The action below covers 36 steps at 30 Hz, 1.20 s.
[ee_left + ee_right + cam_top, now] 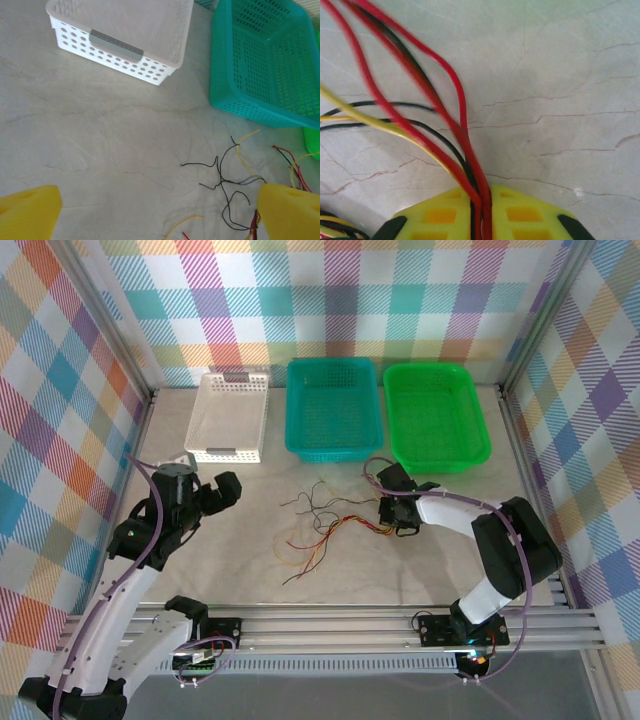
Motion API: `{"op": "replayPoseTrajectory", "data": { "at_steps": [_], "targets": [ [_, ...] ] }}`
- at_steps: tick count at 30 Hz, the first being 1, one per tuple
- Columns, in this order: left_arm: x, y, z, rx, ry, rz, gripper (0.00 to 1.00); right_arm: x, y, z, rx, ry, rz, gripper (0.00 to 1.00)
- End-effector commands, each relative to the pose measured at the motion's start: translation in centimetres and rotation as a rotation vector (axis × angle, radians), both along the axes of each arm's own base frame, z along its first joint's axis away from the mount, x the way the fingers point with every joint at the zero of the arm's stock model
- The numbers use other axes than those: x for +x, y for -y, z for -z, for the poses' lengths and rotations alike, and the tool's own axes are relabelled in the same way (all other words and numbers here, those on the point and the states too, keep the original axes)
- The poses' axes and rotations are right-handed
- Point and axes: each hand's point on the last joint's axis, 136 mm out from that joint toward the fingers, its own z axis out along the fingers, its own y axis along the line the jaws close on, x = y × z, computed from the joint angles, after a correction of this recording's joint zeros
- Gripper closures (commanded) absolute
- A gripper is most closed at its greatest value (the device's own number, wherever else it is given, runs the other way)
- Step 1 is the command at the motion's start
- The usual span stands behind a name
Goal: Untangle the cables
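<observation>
On the pale table [250, 570], a loose mess of thin black, red and yellow cables [325, 525], spread out in the middle, just in front of the teal basket [332, 405]. At the right end of the mess, the right gripper [400, 515], down low by the table. From the right wrist: yellow fingers [440, 215] pressed close together, with a bunch of red cables pinched tight between them, and more black and yellow ones fanning out over the table. Off to the left of the mess, well apart from it, the left gripper [228, 487], up above the table. From the left wrist: wide open, holding nothing, one yellow finger [30, 212] at each bottom corner, with black, yellow and red cable ends lying on the table below, near the right-hand finger. At the back, side by side in a row: a white basket [232, 415] on the left, the teal one in the middle, a green basket [436, 412] on the right.
</observation>
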Motion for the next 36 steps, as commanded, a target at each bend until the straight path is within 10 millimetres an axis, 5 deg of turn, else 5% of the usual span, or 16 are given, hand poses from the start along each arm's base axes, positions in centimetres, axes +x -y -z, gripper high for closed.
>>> {"op": "replayPoseTrajectory", "data": {
  "at_steps": [1, 8, 15, 25, 36],
  "targets": [
    [-0.8, 1.5, 0.3, -0.075, -0.038, 0.044, 0.0, -0.5, -1.8, 2.4, 0.07, -0.052, -0.029, 0.93],
    [-1.7, 3.0, 3.2, -0.174, -0.11, 0.071, 0.01, -0.1, -2.0, 0.9, 0.102, 0.002, -0.02, 1.0],
    [-1.9, 4.1, 5.5, -0.234, -0.155, 0.086, 0.02, 1.0, -2.6, -5.3, 0.187, 0.174, -0.05, 1.0],
    [-0.8, 6.1, 5.5, -0.291, -0.126, 0.133, 0.02, 1.6, -3.7, -14.2, 0.294, 0.392, -0.144, 1.0],
    [0.4, 11.6, 4.5, -0.327, -0.08, 0.29, 0.0, 1.2, -6.9, -21.0, 0.478, 0.596, -0.332, 1.0]
  ]
}}
